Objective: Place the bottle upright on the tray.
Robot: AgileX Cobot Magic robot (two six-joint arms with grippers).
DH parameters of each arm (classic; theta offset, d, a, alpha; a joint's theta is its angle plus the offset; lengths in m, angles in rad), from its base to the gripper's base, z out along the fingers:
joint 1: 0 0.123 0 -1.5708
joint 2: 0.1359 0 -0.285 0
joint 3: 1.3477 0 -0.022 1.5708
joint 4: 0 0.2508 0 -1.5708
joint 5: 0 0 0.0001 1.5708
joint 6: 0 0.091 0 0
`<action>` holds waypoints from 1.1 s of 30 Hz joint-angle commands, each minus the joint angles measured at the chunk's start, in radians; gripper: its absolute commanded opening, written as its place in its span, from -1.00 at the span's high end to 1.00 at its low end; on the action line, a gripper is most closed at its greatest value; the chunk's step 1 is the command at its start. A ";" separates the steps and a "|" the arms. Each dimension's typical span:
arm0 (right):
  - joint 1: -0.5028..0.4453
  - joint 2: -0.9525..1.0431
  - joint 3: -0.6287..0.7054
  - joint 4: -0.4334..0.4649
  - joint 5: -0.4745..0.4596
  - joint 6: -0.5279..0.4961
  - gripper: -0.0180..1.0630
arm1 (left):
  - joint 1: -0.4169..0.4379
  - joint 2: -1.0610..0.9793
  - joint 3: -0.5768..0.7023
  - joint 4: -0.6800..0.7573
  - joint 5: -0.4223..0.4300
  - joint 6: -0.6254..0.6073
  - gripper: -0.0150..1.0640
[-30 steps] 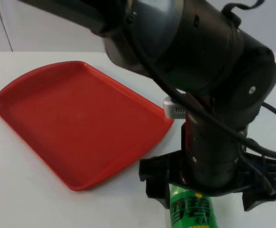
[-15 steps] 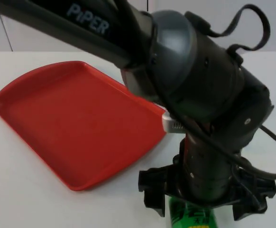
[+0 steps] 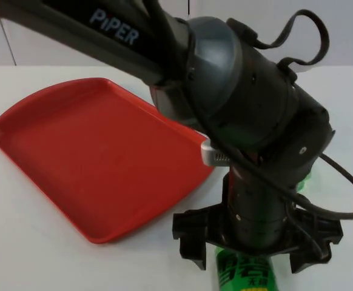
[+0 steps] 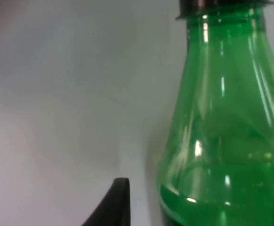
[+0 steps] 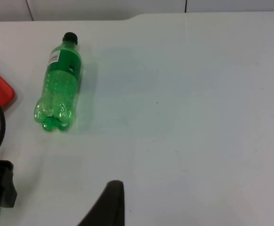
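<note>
Left pincer (image 3: 249,257), low over the table (image 3: 31,254), jaws spread to either side of the bottle (image 3: 244,273) and not yet pinching it, as far as we can see. The bottle lies on its side just beside the near corner of the red tray (image 3: 55,121). Its long axis runs flat along the table and under the wrist. The left wrist view shows its neck narrowing to a black cap (image 4: 221,5).

To do this step well, we would close squarely across the body, lift clear of the tray rim, then swing the cap upward before setting it down.

A second green bottle (image 5: 59,84) lies nearby, cap toward the partition wall. The right pincer (image 5: 109,207) waits over bare table, and its jaws are open.
</note>
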 commanded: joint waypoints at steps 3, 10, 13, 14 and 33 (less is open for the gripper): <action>0.003 -0.004 0.002 0.003 0.001 0.000 -0.98 | 0.001 0.027 -0.005 -0.032 0.008 0.036 -0.89; 0.003 -0.004 0.002 0.000 0.001 0.000 -0.98 | 0.001 0.046 -0.005 -0.063 -0.012 0.075 -0.89; 0.003 -0.004 0.002 0.000 0.001 0.000 -0.98 | 0.001 0.046 -0.005 -0.061 -0.014 0.077 -0.89; 0.003 -0.004 0.002 0.000 0.001 0.000 -0.98 | 0.001 0.046 -0.005 -0.061 -0.014 0.077 -0.89; 0.003 -0.004 0.002 0.000 0.001 0.000 -0.98 | 0.001 0.042 -0.005 -0.079 -0.003 0.109 0.98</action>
